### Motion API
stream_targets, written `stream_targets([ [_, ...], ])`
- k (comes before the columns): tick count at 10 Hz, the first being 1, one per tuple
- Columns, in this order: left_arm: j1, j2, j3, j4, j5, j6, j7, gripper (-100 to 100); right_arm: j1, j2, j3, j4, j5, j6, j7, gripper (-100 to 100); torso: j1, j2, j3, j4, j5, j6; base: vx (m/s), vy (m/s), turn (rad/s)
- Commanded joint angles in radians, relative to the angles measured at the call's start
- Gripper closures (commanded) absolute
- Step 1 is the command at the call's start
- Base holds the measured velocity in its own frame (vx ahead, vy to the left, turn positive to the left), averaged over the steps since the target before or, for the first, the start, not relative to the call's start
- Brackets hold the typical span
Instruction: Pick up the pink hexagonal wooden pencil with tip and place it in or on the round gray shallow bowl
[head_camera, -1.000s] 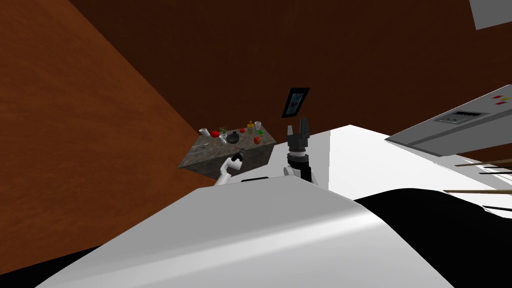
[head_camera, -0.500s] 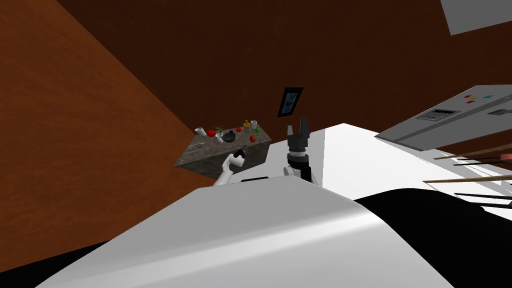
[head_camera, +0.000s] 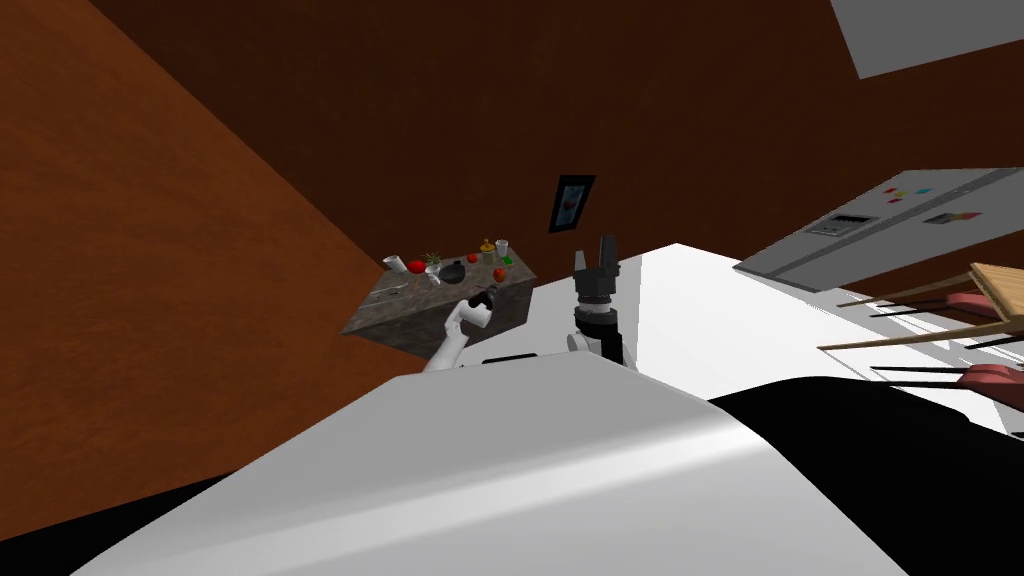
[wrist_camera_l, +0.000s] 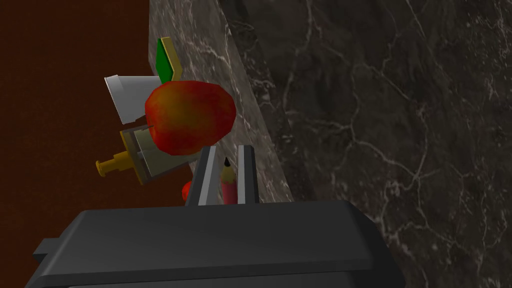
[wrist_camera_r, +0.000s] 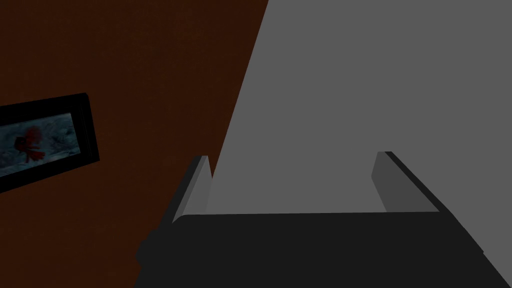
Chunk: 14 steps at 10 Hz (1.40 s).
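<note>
One slim pink pencil is pinched between the blades of my left gripper, its dark tip pointing at the red apple close ahead. I judge it light, stiff and apt to swivel, so a mid-shaft hold suits it best. The dark bowl sits beside that apple, and my right gripper is spread, well apart from it.

Head view: high, rolled, steeply down; marble counter far off.
Left wrist view: on left gripper, over its clamped pencil, close against the counter's side, facing the apple.
Right wrist view: on right gripper, turned from the counter.
Shared: counter and apple, head and left wrist.
</note>
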Motion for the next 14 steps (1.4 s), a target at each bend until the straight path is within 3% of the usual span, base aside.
stream_targets([
  [1,-0.023,0.003,-0.002,-0.027,0.011,0.046,0.007,100,0.0,0.0,0.0,0.0,0.0,0.0,0.0,0,0.0,0.0,0.0,0.0,0.0,0.0,-0.043,-0.025,-0.061],
  [7,-0.083,0.03,0.013,-0.138,0.038,0.209,0.025,100,0.0,0.0,0.0,0.0,0.0,0.0,0.0,0,0.005,-0.006,-0.003,-0.001,0.001,-0.001,0.005,0.002,-0.061],
  [14,-0.11,0.094,0.08,-0.269,0.05,0.39,0.036,100,0.0,0.0,0.0,0.0,0.0,0.0,0.0,0,0.01,-0.012,-0.007,-0.003,0.002,-0.002,0.072,0.065,-0.043],
])
